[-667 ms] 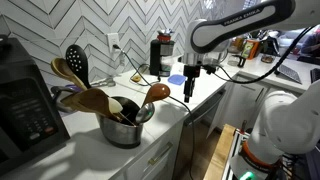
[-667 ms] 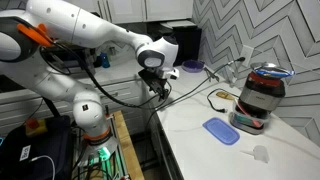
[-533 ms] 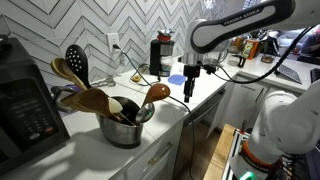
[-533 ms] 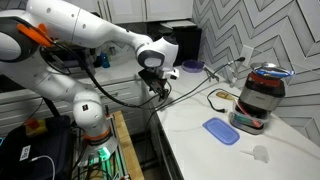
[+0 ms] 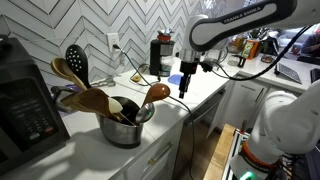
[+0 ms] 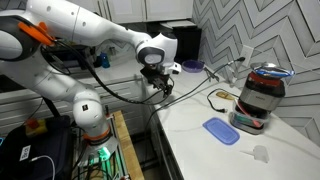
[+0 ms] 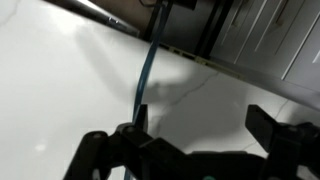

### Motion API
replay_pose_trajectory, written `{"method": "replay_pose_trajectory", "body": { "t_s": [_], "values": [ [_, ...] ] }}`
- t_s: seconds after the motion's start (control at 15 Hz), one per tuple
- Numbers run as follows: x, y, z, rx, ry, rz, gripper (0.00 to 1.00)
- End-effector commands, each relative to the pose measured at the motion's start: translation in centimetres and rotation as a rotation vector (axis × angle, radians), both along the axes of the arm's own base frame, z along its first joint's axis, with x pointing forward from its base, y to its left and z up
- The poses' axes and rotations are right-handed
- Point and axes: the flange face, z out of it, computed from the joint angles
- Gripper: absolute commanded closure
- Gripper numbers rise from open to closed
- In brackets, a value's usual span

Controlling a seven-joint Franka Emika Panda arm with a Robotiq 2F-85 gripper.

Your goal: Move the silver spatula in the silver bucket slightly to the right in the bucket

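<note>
Hovering over the front edge of the surface [image 5: 205, 93] with the claw [image 5: 185, 78] spread wide in the wrist view, a thin dark cord [image 7: 146, 70] close beside one finger. Well apart from the silver bucket [image 5: 122, 133], set near the front edge beside a black appliance [image 5: 22, 105]. Crowded with wooden spoons [image 5: 92, 101] and a black slotted spoon [image 5: 76, 60]; silver spatula not distinguishable among them.

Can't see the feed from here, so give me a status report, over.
Claw open, above counter, well clear of silver bucket. Wooden spoons crowd the bucket; silver spatula not made out.
</note>
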Motion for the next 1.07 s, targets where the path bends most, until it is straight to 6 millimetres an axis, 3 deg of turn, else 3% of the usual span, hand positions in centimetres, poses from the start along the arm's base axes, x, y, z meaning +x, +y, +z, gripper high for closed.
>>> {"method": "replay_pose_trajectory", "body": {
  "t_s": [0.0, 0.27, 0.47, 0.67, 0.8, 0.87, 0.93, 1.0],
  "values": [
    [1.7, 1.5, 5.8, -0.09, -0.166, 0.003, 0.0],
    [3.8, 5.5, 14.2, -0.174, -0.361, 0.043, 0.0],
    [5.8, 10.3, 19.0, -0.174, -0.458, 0.071, 0.0],
    [8.5, 16.0, 20.7, -0.114, -0.456, 0.085, 0.0],
    [10.0, 18.8, 20.3, -0.068, -0.446, 0.099, 0.0],
    [10.4, 19.3, 19.9, -0.035, -0.456, 0.13, 0.0],
    [8.6, 18.3, 20.6, -0.085, -0.464, 0.114, 0.0],
    [9.2, 18.9, 20.1, -0.079, -0.457, 0.123, 0.0]
  ]
}}
